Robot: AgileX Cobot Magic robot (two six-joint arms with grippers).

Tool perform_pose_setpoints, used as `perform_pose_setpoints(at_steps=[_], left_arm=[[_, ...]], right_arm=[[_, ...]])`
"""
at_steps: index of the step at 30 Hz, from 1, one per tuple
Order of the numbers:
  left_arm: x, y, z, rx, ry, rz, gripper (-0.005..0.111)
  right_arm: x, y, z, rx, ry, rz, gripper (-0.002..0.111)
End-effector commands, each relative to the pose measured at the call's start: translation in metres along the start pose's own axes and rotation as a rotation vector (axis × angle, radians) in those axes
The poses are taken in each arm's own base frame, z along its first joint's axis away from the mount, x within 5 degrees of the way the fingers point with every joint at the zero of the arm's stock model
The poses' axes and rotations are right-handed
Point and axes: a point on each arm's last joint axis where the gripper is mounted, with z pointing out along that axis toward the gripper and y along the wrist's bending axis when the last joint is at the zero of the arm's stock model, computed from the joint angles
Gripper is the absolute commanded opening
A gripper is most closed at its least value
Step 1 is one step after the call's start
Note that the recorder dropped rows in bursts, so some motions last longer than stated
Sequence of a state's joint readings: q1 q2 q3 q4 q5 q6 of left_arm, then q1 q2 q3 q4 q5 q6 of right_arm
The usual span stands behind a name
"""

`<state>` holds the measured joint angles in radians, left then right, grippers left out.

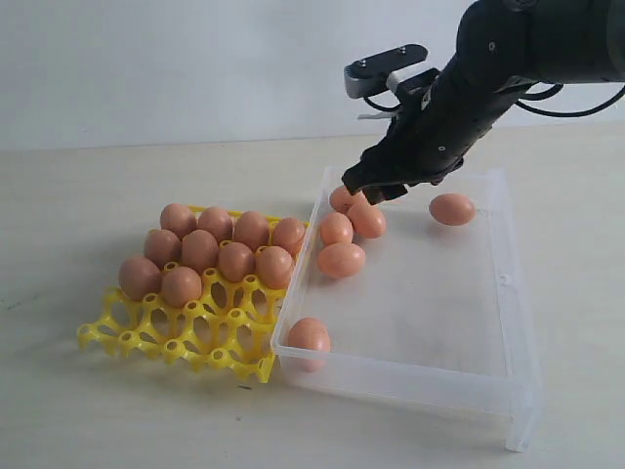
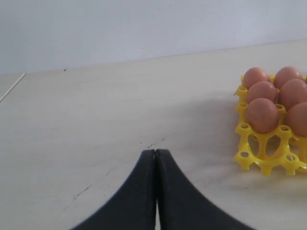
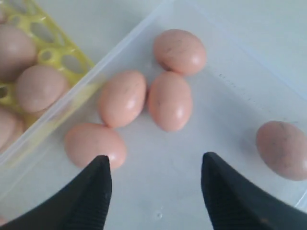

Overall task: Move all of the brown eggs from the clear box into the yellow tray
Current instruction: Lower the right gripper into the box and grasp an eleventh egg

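Brown egg (image 1: 339,200) partly behind end effector (image 1: 375,190)

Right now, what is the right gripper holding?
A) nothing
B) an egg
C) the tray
A: the right gripper hangs open above the eggs in the box, with nothing in it.

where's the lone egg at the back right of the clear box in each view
Exterior view: lone egg lies toward the back of the clear box, right of the four-egg cluster.
Left wrist view: not in it.
Right wrist view: lone egg apart from the cluster, on the side away from the tray.
Shared landmark: the yellow tray shows in all three views.
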<state>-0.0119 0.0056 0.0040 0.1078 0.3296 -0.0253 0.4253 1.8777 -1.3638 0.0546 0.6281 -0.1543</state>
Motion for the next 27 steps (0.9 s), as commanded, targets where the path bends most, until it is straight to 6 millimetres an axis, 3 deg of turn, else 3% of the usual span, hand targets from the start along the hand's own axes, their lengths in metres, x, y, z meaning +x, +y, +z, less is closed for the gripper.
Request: perform_pose_setpoints(at_steps=[1, 11, 19, 27], left_arm=[[-0.003, 0.000, -0.001, 0.001, -0.023, -0.011, 0.000], [-0.003, 0.000, -0.001, 0.001, -0.023, -0.011, 0.000], [-0.003, 0.000, -0.001, 0.001, -0.023, -0.011, 0.000], [-0.003, 0.000, -0.001, 0.001, -0.023, -0.011, 0.000]], right_arm=[[-0.012, -0.020, 0.017, 0.026, -0.032, 0.059, 0.055], [-0.028, -0.019, 0.059, -0.036, 0.001, 0.164, 0.055], [-0.038, -0.021, 0.079, -0.042, 0.021, 0.164, 0.055], [-0.034, -0.022, 0.097, -0.043, 0.050, 0.164, 0.055]])
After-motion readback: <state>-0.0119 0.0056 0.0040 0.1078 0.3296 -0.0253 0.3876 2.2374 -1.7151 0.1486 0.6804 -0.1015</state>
